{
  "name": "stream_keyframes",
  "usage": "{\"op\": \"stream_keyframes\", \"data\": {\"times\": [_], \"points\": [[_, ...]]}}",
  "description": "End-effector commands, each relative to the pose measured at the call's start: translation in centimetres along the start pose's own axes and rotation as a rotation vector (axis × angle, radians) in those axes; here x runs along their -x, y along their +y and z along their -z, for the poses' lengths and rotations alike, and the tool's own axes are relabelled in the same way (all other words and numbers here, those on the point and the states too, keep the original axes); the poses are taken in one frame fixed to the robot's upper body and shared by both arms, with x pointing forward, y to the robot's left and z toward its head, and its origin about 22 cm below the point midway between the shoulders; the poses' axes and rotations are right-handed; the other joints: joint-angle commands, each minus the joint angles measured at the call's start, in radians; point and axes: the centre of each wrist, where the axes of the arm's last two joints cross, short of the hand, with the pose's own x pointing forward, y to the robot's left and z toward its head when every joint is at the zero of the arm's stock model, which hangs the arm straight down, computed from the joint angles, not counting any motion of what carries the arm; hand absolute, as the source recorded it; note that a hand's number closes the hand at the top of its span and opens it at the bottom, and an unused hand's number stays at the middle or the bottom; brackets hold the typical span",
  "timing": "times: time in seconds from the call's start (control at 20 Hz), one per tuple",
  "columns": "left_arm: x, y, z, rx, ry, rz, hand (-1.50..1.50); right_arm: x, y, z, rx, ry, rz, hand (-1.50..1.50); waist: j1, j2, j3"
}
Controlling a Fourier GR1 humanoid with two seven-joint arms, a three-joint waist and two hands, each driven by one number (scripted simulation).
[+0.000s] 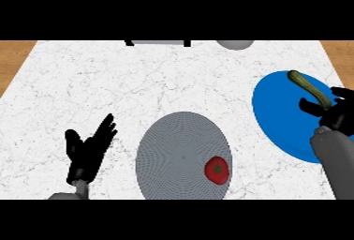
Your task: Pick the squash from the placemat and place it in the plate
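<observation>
A long olive-green squash [306, 87] lies tilted over the blue plate [283, 122] at the right of the counter. My right hand [335, 114] comes in from the right edge, and its thumb and fingers curl round the squash's near end. I cannot tell whether the squash touches the plate. A grey woven placemat [176, 154] lies in the middle front, apart from the plate. My left hand [88, 147] rests open at the lower left, fingers up, holding nothing.
A red tomato [217, 169] sits on the placemat's right part. At the counter's far edge there is a grey rounded object [235, 44] and a pale item with dark legs [159, 42]. Wooden strips [14, 61] flank the white marble top.
</observation>
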Motion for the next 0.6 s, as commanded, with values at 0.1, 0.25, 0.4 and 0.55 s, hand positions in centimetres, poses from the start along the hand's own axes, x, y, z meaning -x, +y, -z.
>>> {"op": "stream_keyframes", "data": {"times": [0.1,0.25,0.4,0.55], "points": [[-0.6,-0.3,0.2,-0.003,0.015,-0.005,0.0,2.4,0.0,0.3,-0.098,-0.07,0.131,-1.5,-0.005,0.0,0.002],[-0.8,-0.3,0.4,-0.017,0.0,-0.003,0.0,1.5,-1.6,2.5,-0.022,-0.121,0.257,-1.5,-0.009,0.001,0.004],[0.7,0.2,0.6,-0.003,0.011,-0.006,0.0,1.2,-1.2,2.0,0.044,-0.114,0.37,-1.5,-0.011,0.002,0.001],[1.4,0.4,-1.0,0.006,0.014,0.008,0.0,3.5,-2.0,3.3,0.083,-0.067,0.446,-1.5,-0.004,-0.002,0.001]]}}
